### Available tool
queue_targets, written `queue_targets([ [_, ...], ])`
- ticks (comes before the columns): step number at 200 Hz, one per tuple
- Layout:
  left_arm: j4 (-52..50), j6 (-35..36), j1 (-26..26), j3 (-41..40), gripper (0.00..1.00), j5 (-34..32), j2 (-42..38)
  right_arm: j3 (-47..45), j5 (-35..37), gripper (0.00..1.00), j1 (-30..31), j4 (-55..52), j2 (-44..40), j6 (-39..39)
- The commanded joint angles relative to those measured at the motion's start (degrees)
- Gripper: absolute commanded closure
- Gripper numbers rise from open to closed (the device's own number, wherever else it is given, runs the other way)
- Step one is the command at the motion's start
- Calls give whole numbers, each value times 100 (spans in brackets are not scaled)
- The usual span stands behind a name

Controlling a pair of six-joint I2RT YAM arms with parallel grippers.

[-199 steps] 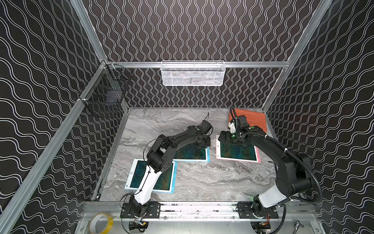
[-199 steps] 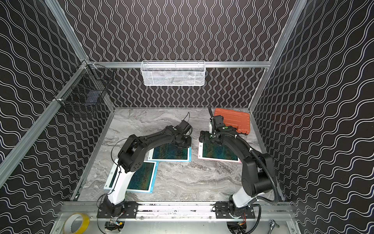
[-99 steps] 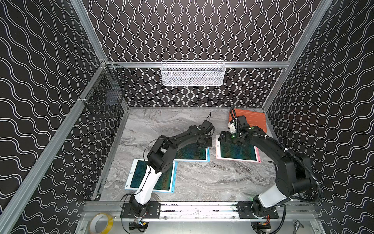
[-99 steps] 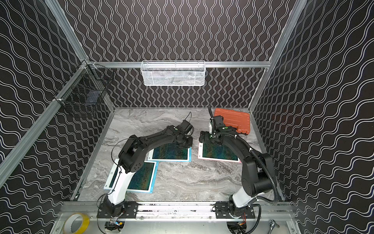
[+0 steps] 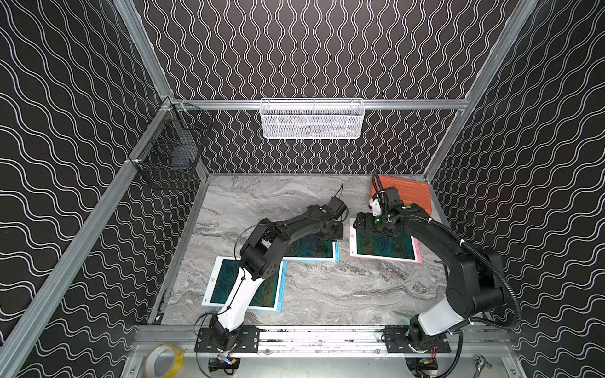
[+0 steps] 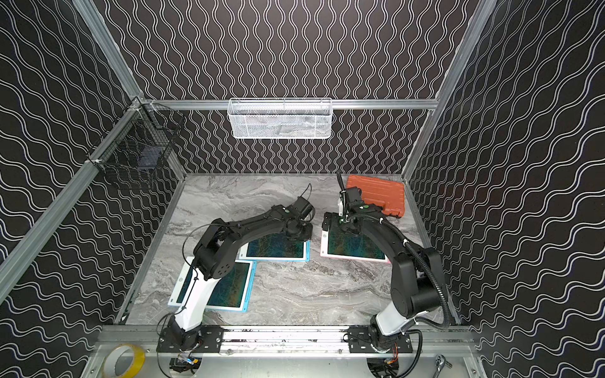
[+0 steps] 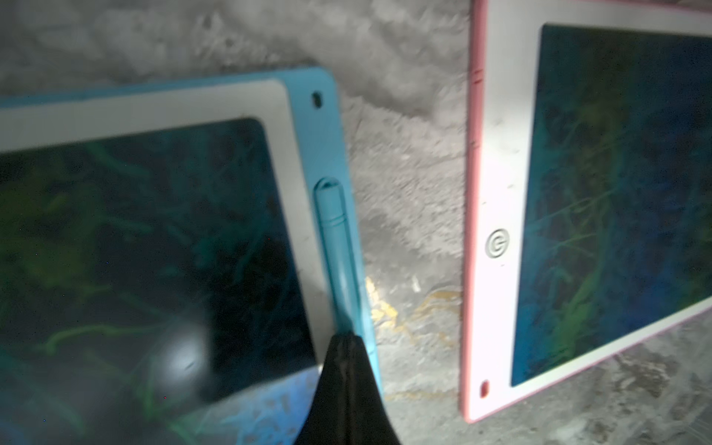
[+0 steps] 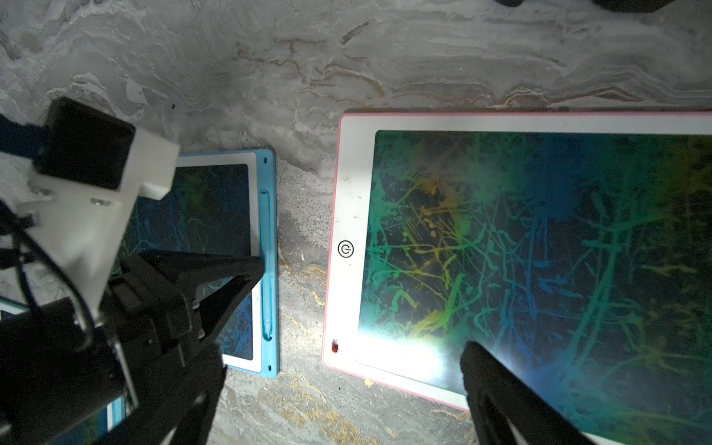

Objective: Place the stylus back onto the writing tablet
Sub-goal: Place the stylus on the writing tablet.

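A blue stylus [image 7: 337, 246] lies in the edge slot of the blue-framed writing tablet [image 7: 300, 127], as the right wrist view also shows for the stylus [image 8: 266, 231]. My left gripper [image 7: 346, 341] is shut, its joined tips resting on top of the stylus partway along it. Both top views show this gripper [image 5: 334, 230] at the right end of the tablet [image 5: 314, 250]. My right gripper [image 8: 346, 404] is open and holds nothing. It hovers over the far left corner of a pink-framed tablet [image 8: 350, 192] just to the right.
A third blue tablet [image 5: 226, 281] lies at the front left, partly under the left arm. An orange case [image 5: 409, 193] sits at the back right corner. A white mesh basket [image 5: 311, 117] and a black wire basket [image 5: 170, 153] hang on the walls.
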Motion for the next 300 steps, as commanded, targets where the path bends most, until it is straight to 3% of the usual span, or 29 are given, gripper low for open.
queue_targets([
  [1, -160, 119, -4, -140, 98, -124, 11, -25, -1, 3, 4, 87, -27, 46],
  [60, -257, 212, -15, -94, 99, -175, 147, -28, 7, 3, 5, 89, -29, 52],
  [113, -1180, 843, -257, 622, 99, -1103, 494, -73, 52, 3, 5, 111, -56, 87],
  [161, -1154, 796, -321, 403, 100, -1149, 452, -64, 95, 3, -2, 103, -91, 87],
  [216, -769, 525, -244, 316, 100, -611, 258, -45, 170, 3, -14, 106, -194, 112],
  [260, 148, 141, 10, -25, 90, 132, -315, -75, 159, 2, -321, 62, -463, 154],
  [300, 1299, 156, 176, -1115, 81, 764, -1322, -243, 29, 1, -587, 30, -743, 140],
])
